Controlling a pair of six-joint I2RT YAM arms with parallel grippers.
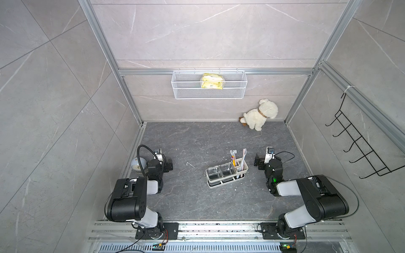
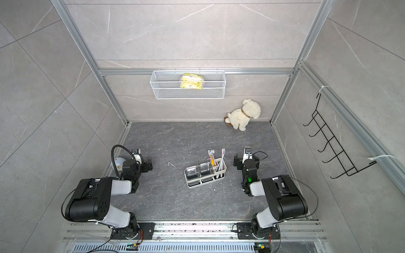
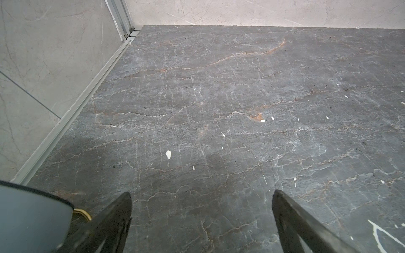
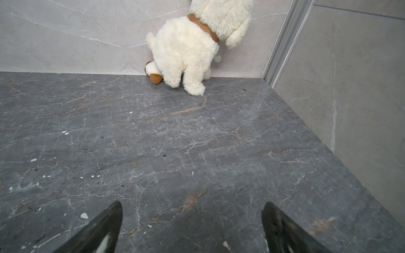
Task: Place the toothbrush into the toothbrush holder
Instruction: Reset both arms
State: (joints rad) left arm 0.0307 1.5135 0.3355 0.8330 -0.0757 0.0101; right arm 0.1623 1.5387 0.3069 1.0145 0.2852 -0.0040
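Seeing the toothbrush (image 1: 243,156) standing in the slotted end of the toothbrush holder (image 1: 245,168), so I'm calling this basically done. Left gripper (image 3: 201,195) and right gripper (image 4: 191,206) are both hanging spread apart, empty, flanking it.

Left fingers (image 3: 114,219), right fingers (image 4: 105,225) wide apart

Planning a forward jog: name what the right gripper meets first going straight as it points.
Ahead of the open right gripper lies bare dark floor, then the plush dog at the back wall. Likely the dog first, unless its downward tilt meets the floor sooner.
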